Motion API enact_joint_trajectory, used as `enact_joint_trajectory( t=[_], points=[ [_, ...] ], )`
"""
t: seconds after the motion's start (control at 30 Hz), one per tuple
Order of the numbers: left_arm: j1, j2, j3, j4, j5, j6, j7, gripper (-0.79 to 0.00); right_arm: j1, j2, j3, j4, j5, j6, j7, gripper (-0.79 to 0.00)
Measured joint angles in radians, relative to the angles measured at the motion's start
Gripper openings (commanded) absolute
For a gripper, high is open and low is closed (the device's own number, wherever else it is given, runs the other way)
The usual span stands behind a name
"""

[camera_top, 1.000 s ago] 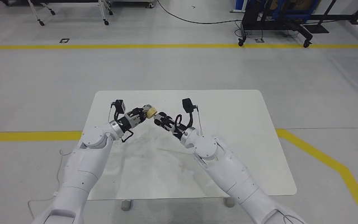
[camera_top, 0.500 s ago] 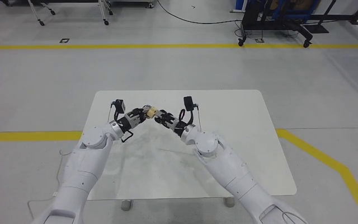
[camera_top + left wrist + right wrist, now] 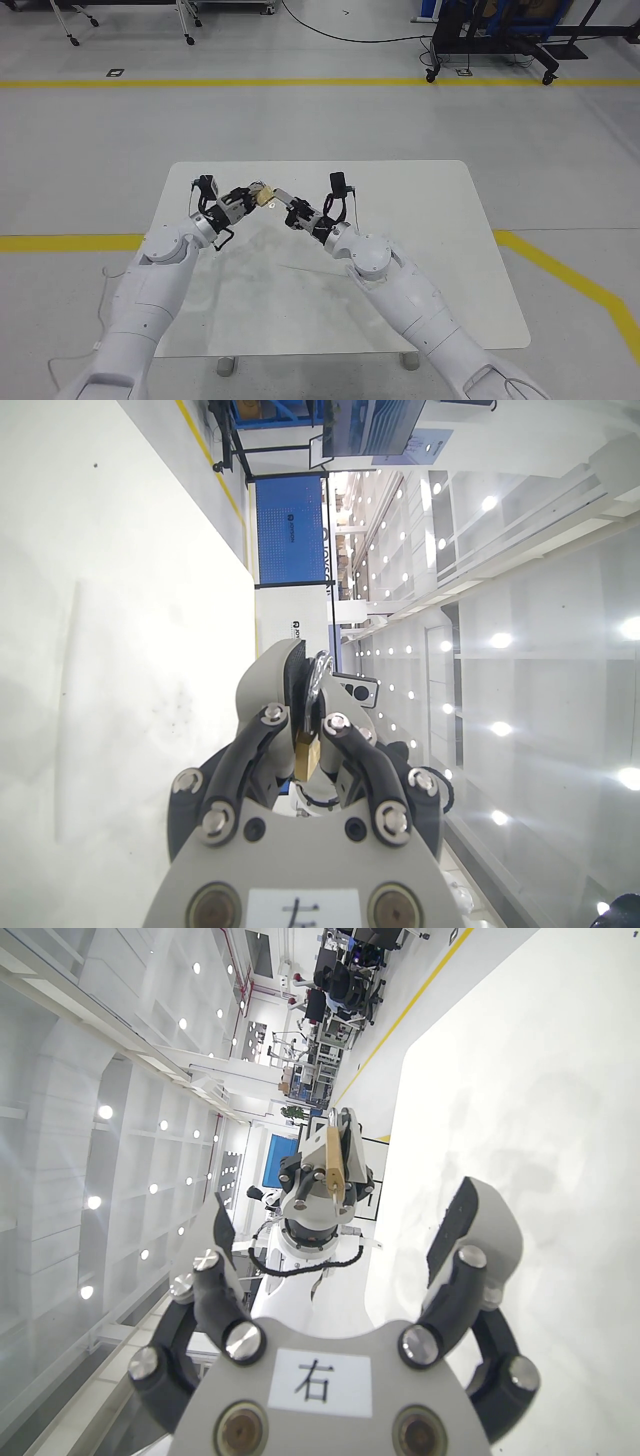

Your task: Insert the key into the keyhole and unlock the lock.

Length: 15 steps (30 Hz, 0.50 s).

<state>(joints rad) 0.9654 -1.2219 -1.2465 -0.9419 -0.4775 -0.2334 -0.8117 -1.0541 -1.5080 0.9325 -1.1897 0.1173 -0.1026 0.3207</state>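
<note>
Gripping brass lock [image 3: 306,757] in left gripper [image 3: 311,680], shackle [image 3: 320,662] partly hidden, right gripper [image 3: 345,1213] spread open

Left claw [image 3: 312,672] clamped closed, right claw [image 3: 345,1200] spread wide, facing each other.

A small rectangular brass padlock [image 3: 306,757] with a curved silver shackle [image 3: 317,677] is held in the air over the white table [image 3: 430,200], clamped by the left gripper [image 3: 311,695]. The shackle and the brass body are both at the gripper's fingertip end. In the right wrist view the padlock shows edge-on and tilted. A thin silver metal piece [image 3: 335,1194] sticks out at the body's end opposite the shackle; whether it is the key is unclear
</note>
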Motion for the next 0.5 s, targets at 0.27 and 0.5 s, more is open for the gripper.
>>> enact_joint_trajectory(
  t=[0.27,0.5],
  points=[
    [0.013,-0.022,0.016,-0.013,-0.099,-0.061,0.056,-0.785,-0.046,0.011,0.063,-0.058,0.198,0.038,0.162,-0.656],
    [0.013,-0.023,0.012,-0.009,-0.096,-0.093,0.037,-0.785,-0.039,0.008,0.067,-0.039,0.255,0.033,0.198,-0.659]
  ],
)
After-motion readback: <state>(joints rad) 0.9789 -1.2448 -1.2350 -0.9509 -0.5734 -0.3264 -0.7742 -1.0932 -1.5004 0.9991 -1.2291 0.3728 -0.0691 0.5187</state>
